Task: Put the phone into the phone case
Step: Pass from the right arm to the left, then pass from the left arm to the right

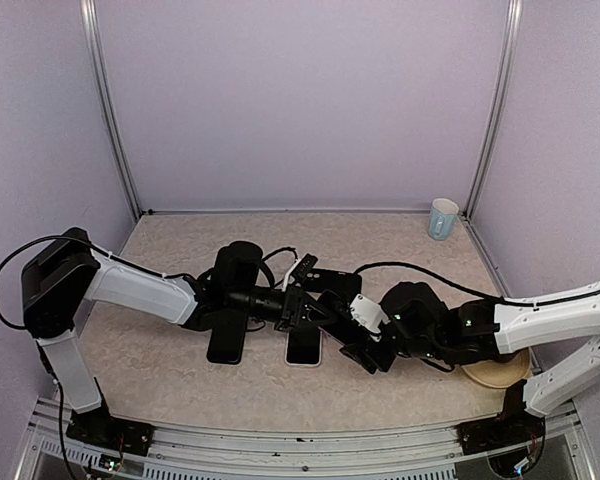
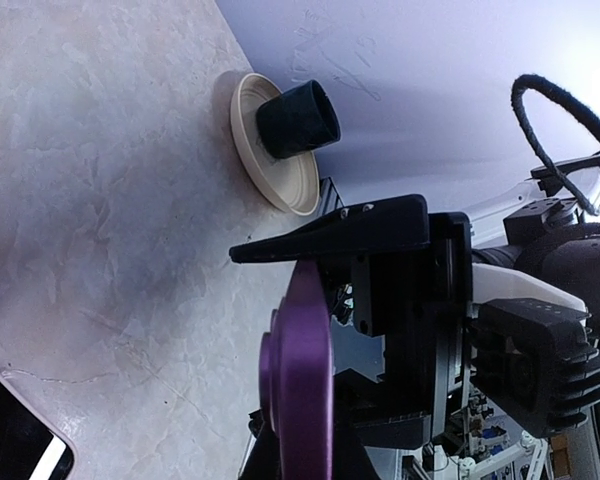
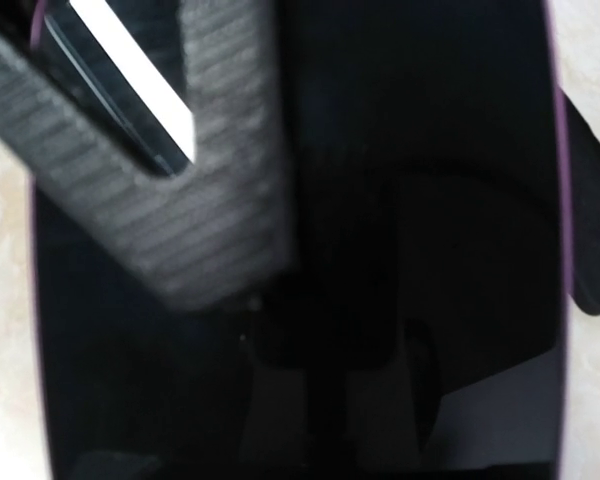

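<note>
The phone [image 1: 332,287] has a purple rim and a glossy black screen, and is held in the air at the table's centre. In the left wrist view it shows edge-on [image 2: 305,380], with round bumps on its back. My left gripper [image 1: 310,308] is shut on one end of it. My right gripper [image 1: 365,345] holds the other end, and its upper finger [image 2: 330,228] sits on the phone's rim. In the right wrist view the screen [image 3: 430,250] fills the frame, with a ribbed left finger [image 3: 220,170] on it. I cannot tell which thing is the case.
A second flat device with a white edge [image 1: 303,347] lies on the table under the grippers. A black slab [image 1: 226,335] lies to its left. A beige plate [image 2: 280,150] carrying a dark cup [image 2: 298,118] sits near right. A pale mug [image 1: 442,218] stands far right.
</note>
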Controlling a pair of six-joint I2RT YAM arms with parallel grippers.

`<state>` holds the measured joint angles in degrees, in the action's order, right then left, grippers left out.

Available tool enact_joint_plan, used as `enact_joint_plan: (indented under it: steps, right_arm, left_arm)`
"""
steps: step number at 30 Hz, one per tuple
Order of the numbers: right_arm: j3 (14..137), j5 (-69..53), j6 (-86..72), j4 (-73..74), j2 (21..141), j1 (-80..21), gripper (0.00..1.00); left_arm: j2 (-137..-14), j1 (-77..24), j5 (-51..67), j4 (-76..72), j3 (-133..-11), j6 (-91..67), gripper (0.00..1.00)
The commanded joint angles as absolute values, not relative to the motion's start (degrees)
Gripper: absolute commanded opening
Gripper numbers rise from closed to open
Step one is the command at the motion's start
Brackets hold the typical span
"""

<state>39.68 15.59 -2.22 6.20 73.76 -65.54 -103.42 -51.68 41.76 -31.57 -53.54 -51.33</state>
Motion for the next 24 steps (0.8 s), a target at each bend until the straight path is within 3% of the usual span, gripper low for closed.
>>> enact_joint_plan:
  steps: [1,8,10,24]
  right_arm:
    - [39.4,19.3,-2.5,2.8,71.9,-66.1,0.54]
    - [38.1,17.5,-5.3,2.5,66.7,-65.9,0.94]
    - [37.2,14.4,-6.6,1.9,63.8,-65.3,0.99]
    - [27.9,-1.9,-25.3,-11.3,47.5,-56.8,1.0]
  left_arm:
    - [-104.1,-52.1,42.6,-35.8,-54.6,-52.7,0.0]
    - [-100.8,-51.5,40.8,-38.3,-52.4,-51.9,0.0]
    - [-99.0,-50.9,39.9,-39.8,-51.0,-51.6,0.0]
    - [-93.9,-49.3,38.1,-60.7,-42.0,-55.4,0.0]
